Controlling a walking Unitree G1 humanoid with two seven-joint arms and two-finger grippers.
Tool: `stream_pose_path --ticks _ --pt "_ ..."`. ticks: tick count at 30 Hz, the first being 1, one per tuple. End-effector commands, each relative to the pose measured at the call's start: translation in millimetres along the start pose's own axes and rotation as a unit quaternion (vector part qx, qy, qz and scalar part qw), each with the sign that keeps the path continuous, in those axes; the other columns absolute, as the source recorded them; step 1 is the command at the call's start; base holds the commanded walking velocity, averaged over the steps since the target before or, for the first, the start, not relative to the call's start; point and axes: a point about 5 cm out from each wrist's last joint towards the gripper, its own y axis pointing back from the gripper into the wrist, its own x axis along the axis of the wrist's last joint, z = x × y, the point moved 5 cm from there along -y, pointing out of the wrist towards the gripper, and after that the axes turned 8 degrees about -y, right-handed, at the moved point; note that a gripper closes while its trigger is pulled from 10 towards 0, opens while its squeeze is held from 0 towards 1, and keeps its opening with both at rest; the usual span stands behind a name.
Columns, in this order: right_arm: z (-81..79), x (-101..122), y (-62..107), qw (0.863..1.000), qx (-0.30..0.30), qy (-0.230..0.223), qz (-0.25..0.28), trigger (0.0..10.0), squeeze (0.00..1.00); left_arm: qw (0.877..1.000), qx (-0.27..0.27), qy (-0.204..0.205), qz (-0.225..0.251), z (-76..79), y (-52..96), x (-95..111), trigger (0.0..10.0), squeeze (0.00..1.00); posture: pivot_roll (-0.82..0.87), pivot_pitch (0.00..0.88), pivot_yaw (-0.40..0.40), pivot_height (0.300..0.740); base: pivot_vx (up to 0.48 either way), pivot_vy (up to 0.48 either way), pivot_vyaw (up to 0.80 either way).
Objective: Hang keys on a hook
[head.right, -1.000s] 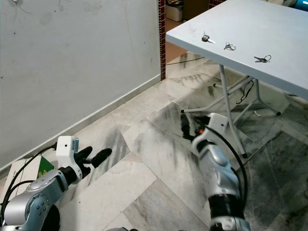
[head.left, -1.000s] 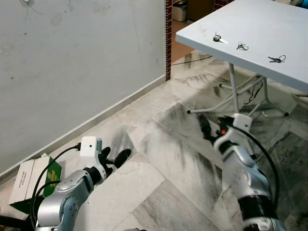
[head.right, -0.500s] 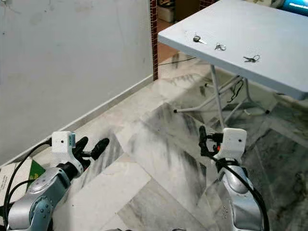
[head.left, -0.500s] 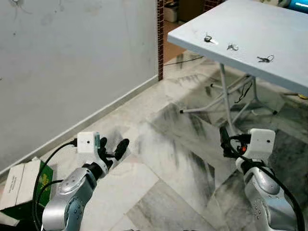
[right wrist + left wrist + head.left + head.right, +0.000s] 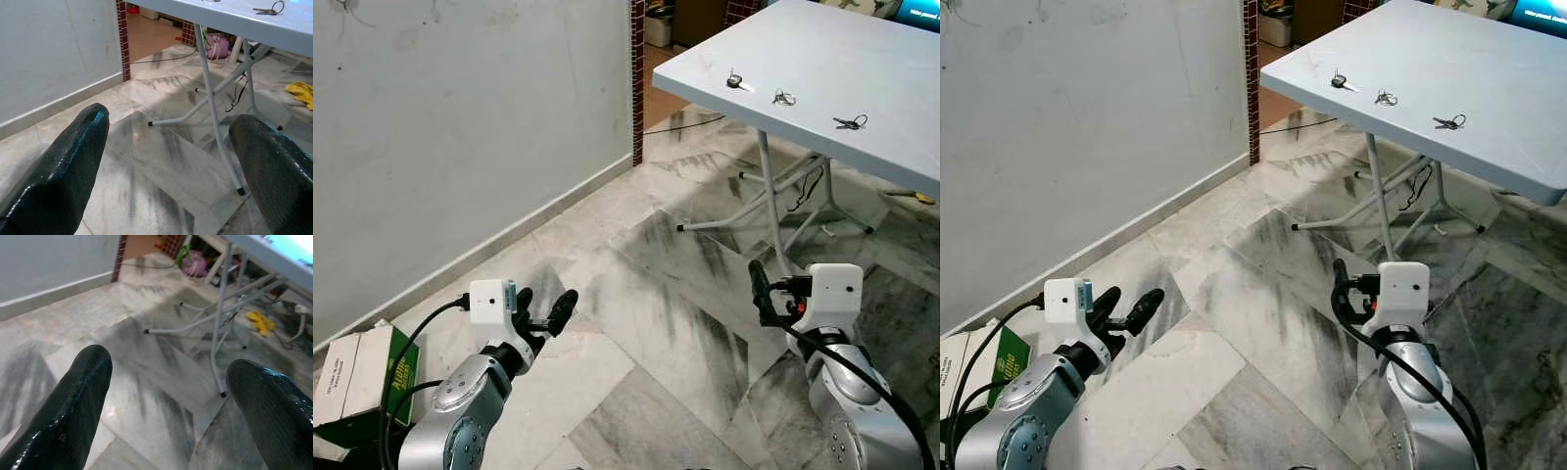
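Note:
Three sets of keys lie apart on a pale grey folding table (image 5: 871, 69) at the far right: a black-headed key (image 5: 734, 81), a small ring (image 5: 783, 98) and a dark bunch (image 5: 849, 122). That bunch (image 5: 266, 9) also shows on the tabletop's edge in the right wrist view. My left gripper (image 5: 546, 311) is at about table-top height over the marble floor at the left, open and empty. My right gripper (image 5: 171, 117) is at about the same height at the right, short of the table legs, open and empty. One of its fingers (image 5: 757, 284) points toward the table.
A white plastered wall (image 5: 460, 117) runs along the left and ends at a brick pillar (image 5: 637, 78). A green and white box (image 5: 357, 367) lies on the floor by the wall. White table legs (image 5: 769, 196) and cables stand under the table, with a yellow object (image 5: 299, 91) beyond.
The whole picture has shifted, so the camera has moved; the table now sits slightly further left. My right arm has drawn back to the lower right. Both grippers stay open.

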Motion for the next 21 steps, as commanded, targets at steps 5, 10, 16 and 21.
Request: stream_pose_path --ticks 5,10,16,21 --pt "-6.5 12 3.3 1.0 0.001 0.01 0.018 10.0 0.0 1.0 -0.013 -0.001 0.006 2.2 -4.5 6 10.0 0.0 -0.09 0.096 0.072 0.74 0.05 0.0 0.0" --pt "-10.8 10 2.5 1.0 0.005 0.004 0.013 10.0 0.0 1.0 -0.029 -0.002 0.007 8.3 -6.1 7 10.0 0.0 -0.08 0.095 0.074 0.74 0.279 0.0 0.0" --pt "-8.8 9 0.6 1.0 -0.006 0.014 0.012 10.0 0.0 0.999 -0.033 0.003 0.008 11.2 -5.8 7 10.0 0.0 -0.08 0.095 0.075 0.74 0.355 0.0 -0.22" --pt "-11.5 9 0.3 1.0 -0.004 0.013 0.01 10.0 0.0 0.999 -0.043 0.005 0.006 17.8 -6.7 6 10.0 0.0 -0.08 0.108 0.074 0.74 0.38 0.0 -0.77"
